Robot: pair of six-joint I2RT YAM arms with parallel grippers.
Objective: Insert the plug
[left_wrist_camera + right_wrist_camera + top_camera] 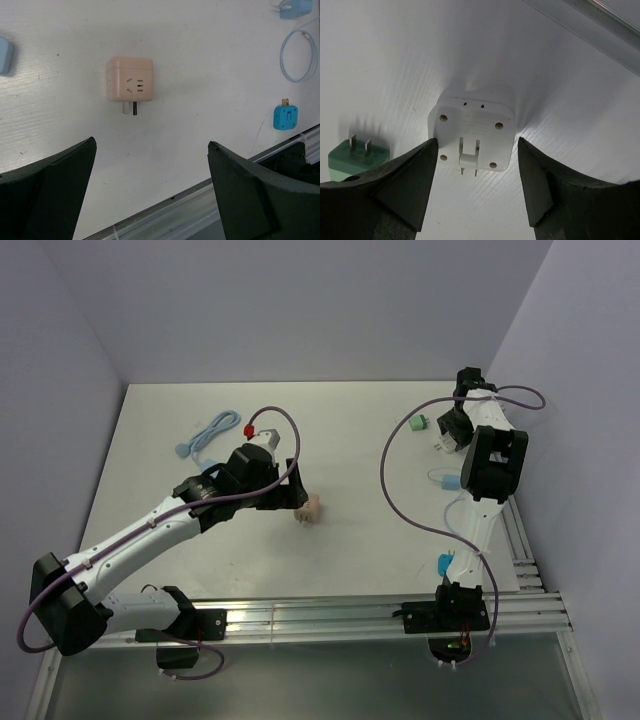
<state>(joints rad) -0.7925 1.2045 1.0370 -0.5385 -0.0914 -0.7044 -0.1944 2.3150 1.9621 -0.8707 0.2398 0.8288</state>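
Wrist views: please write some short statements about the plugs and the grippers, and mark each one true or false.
1. The left gripper is open near the pink cube socket and does not touch it. True.
2. The pink cube socket is plugged into another socket. False: its prongs are bare and it lies alone on the table.
3. The white adapter lies between the fingers of the right gripper. True.
4. The right gripper holds the green plug. False: it lies on the table beside the fingers.

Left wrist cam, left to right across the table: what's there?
Pale blue block at the left edge → pink socket cube → blue plug.
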